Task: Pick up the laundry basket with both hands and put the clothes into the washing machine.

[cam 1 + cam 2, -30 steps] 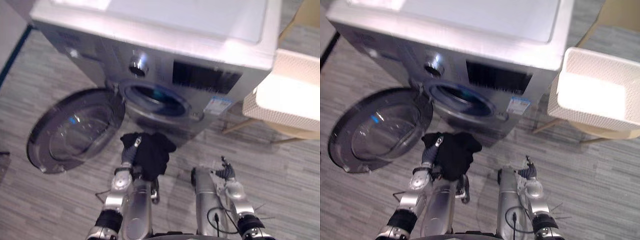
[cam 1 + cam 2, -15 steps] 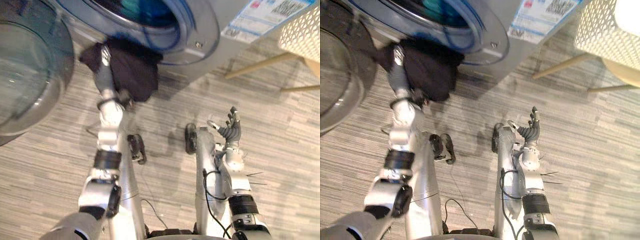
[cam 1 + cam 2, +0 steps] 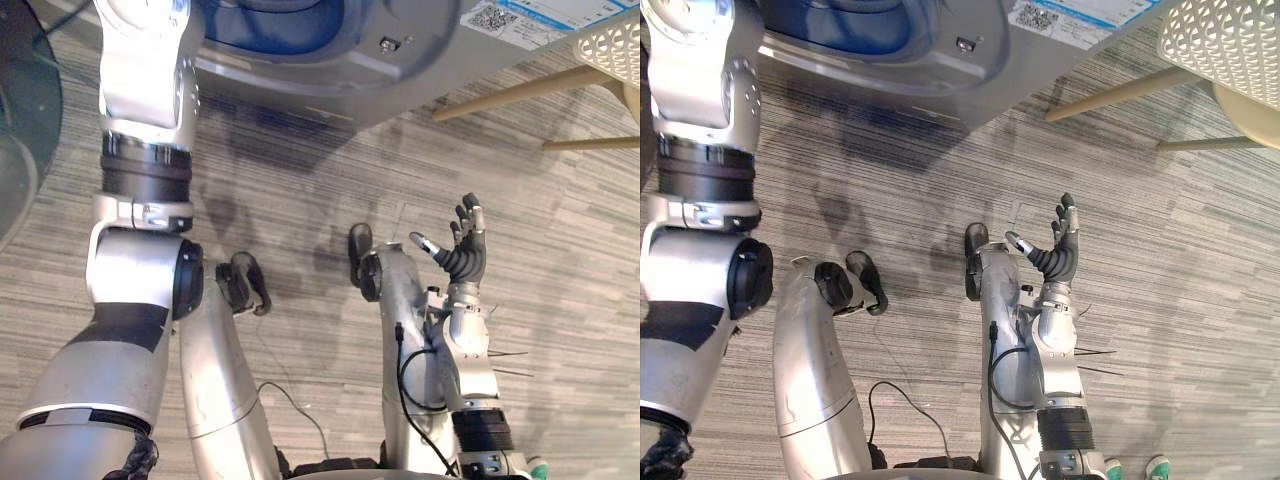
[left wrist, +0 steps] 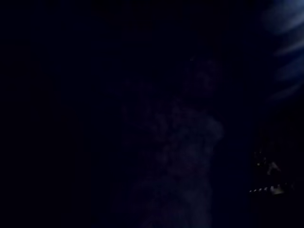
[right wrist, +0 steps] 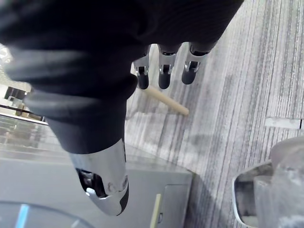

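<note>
The silver washing machine (image 3: 430,45) stands ahead, with its round drum opening (image 3: 270,20) at the upper edge. My left arm (image 3: 145,120) reaches up into that opening, and its hand is hidden inside the drum. The left wrist view is almost black, with a faint pale shape (image 4: 190,142) that I cannot identify. My right hand (image 3: 463,252) hangs low over the floor, right of the opening. It is open with fingers (image 5: 161,76) straight and holds nothing. The white perforated laundry basket (image 3: 1225,35) sits at the upper right on a stool.
The machine's glass door (image 3: 18,110) hangs open at the far left. Light wooden stool legs (image 3: 520,90) slant down beside the machine's right corner. Grey striped flooring (image 3: 570,260) lies open to the right of my right hand.
The camera has moved closer to the machine. My left arm has pushed further up into the drum opening, and the black garment it held has gone from sight. The right hand stays open.
</note>
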Controlling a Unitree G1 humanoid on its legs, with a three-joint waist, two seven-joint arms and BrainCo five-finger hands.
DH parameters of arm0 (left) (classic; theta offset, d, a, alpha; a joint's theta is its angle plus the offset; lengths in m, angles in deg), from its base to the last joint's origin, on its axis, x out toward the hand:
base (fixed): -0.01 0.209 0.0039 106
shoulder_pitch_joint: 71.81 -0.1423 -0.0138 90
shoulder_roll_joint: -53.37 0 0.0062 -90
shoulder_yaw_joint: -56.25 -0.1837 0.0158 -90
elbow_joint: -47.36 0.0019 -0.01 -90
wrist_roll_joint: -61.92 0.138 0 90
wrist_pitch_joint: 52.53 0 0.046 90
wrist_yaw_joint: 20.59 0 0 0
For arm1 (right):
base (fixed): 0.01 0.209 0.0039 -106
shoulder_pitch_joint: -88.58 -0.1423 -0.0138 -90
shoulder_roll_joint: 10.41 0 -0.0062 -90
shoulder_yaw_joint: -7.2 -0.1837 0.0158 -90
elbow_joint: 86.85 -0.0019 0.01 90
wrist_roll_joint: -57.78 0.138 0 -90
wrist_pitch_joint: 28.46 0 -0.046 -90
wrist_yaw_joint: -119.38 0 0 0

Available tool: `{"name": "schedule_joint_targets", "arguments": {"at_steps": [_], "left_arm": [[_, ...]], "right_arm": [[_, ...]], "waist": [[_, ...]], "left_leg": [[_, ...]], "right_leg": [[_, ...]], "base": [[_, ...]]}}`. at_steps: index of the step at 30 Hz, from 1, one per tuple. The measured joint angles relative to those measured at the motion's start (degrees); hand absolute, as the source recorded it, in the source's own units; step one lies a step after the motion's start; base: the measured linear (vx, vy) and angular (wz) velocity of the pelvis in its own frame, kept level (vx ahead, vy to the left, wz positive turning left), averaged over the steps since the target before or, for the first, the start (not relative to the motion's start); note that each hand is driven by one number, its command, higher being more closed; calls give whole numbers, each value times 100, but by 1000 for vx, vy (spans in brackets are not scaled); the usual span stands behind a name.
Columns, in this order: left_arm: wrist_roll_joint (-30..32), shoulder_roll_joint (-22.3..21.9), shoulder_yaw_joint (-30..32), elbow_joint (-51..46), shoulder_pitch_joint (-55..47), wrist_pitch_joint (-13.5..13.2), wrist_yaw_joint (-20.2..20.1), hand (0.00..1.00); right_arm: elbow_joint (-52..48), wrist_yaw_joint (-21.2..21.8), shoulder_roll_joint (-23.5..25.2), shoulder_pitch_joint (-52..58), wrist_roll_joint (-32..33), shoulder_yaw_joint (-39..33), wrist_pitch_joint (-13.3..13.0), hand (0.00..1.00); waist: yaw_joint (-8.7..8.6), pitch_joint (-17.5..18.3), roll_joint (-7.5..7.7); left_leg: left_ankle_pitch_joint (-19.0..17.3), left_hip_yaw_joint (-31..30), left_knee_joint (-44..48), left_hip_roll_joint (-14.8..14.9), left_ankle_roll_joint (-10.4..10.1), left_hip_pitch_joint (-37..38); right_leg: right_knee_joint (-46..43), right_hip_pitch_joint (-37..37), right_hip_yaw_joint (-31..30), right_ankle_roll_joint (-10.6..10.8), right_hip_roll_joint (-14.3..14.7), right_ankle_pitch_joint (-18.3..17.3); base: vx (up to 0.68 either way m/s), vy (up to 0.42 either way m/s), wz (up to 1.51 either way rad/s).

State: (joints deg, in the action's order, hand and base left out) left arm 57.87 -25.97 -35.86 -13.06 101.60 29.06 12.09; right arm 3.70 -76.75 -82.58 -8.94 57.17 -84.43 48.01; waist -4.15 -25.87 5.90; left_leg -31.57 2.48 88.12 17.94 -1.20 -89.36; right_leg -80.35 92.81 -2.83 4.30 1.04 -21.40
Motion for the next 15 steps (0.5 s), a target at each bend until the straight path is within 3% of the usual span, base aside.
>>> {"name": "schedule_joint_targets", "arguments": {"at_steps": [5,7,11,15], "left_arm": [[279,116,-268,661,163,294,-140,0],[693,172,-463,1053,300,533,-471,0],[2143,129,-634,1607,390,896,-1244,0],[2782,-77,-554,2002,389,1237,-1889,0]], "right_arm": [[-108,51,-7,70,8,3,-91,0],[-108,176,-28,77,14,-3,-108,0],[-106,403,-34,81,44,-9,-108,0],[-106,659,-60,82,173,24,-99,0]], "waist": [[-27,0,0],[-11,0,0],[-5,1,2],[-10,1,2]], "left_leg": [[0,-53,7,3,-1,-106],[0,-59,7,1,-1,-111],[0,-72,29,-1,-1,-114],[1,-81,70,0,-1,-115]], "right_leg": [[0,76,81,-11,-10,5],[-9,76,92,-13,-21,4],[-46,76,103,-17,-31,2],[-97,78,102,-24,-31,-2]], "base": [[0,0,0],[0,0,0],[0,0,0],[0,0,0]]}}
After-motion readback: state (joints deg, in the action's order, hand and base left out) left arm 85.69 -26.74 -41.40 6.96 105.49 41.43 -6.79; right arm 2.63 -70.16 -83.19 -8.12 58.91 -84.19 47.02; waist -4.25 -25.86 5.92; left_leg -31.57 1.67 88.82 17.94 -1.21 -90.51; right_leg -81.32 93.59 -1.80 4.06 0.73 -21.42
